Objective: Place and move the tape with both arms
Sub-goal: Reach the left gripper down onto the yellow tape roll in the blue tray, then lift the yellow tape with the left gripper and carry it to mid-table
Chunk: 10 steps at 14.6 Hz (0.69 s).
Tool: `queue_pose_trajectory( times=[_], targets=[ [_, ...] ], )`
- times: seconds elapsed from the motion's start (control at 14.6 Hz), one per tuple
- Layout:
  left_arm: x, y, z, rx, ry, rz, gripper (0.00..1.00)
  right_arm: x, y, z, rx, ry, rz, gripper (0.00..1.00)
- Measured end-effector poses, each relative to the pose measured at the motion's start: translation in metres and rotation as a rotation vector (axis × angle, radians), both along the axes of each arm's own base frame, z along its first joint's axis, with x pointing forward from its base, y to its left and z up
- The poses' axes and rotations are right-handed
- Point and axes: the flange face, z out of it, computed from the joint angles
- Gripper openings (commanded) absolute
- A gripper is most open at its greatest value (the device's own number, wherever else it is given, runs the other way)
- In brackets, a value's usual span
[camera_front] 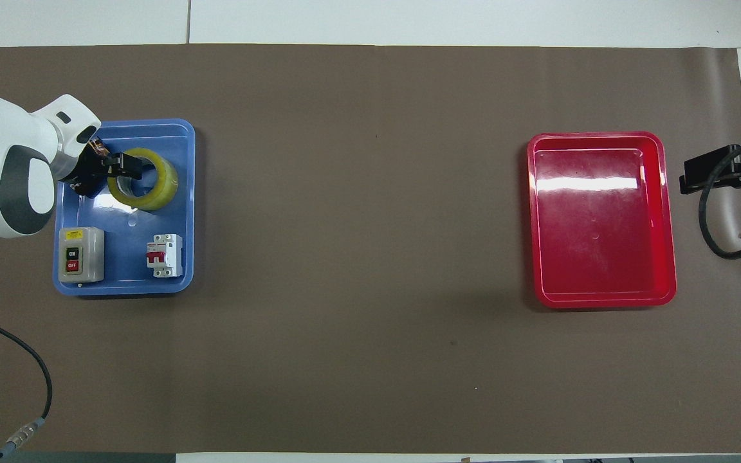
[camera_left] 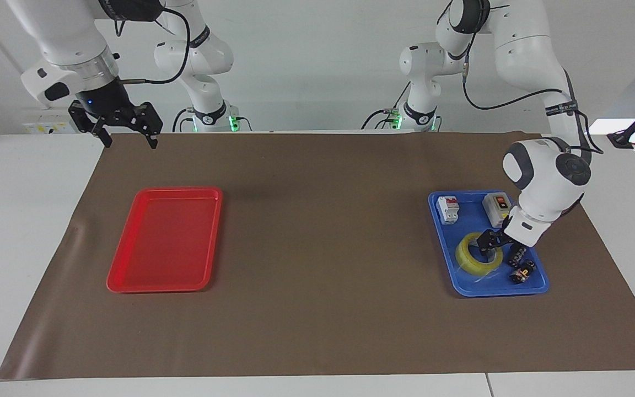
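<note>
The yellow tape (camera_left: pixel 464 259) (camera_front: pixel 163 188) lies flat in the blue tray (camera_left: pixel 442 249) (camera_front: pixel 188 218) at the left arm's end of the table. My left gripper (camera_left: pixel 489 247) (camera_front: pixel 121 170) is open and low over the roll, at its edge toward the left arm's end. One finger seems to be over the core hole and the other outside the rim. I cannot tell whether it touches the roll. My right gripper (camera_left: pixel 128 136) (camera_front: pixel 689 177) waits open in the air, over the mat's corner by the right arm's base.
The blue tray also holds a grey on/off switch box (camera_left: pixel 494 208) (camera_front: pixel 81 254), a white circuit breaker (camera_left: pixel 448 210) (camera_front: pixel 164 255) and small black connectors (camera_left: pixel 521 266). A red tray (camera_left: pixel 166 240) (camera_front: pixel 602 299) sits at the right arm's end. A brown mat (camera_left: pixel 323 248) covers the table.
</note>
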Motion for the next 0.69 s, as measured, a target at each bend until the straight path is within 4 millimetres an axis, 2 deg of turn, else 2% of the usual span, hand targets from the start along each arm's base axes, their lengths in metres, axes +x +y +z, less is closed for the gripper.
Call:
queue_pose_trajectory(
  times=[0.07, 0.14, 0.27, 0.69],
  targets=[
    [-0.0005, 0.0001, -0.0029, 0.000, -0.004, 0.003, 0.96, 0.0000, 0.0000, 0.0000, 0.000, 0.000, 0.000, 1.00],
    [-0.0009, 0.0002, -0.0042, 0.000, -0.009, 0.005, 0.79, 0.0000, 0.0000, 0.0000, 0.000, 0.000, 0.000, 1.00],
    [-0.0002, 0.0007, -0.0040, 0.000, -0.020, 0.012, 0.01, 0.0000, 0.0000, -0.0001, 0.000, 0.000, 0.000, 1.00],
    [0.0006, 0.0008, -0.0021, 0.000, -0.029, 0.023, 0.00, 0.0000, 0.0000, -0.0001, 0.000, 0.000, 0.000, 1.00]
  ],
)
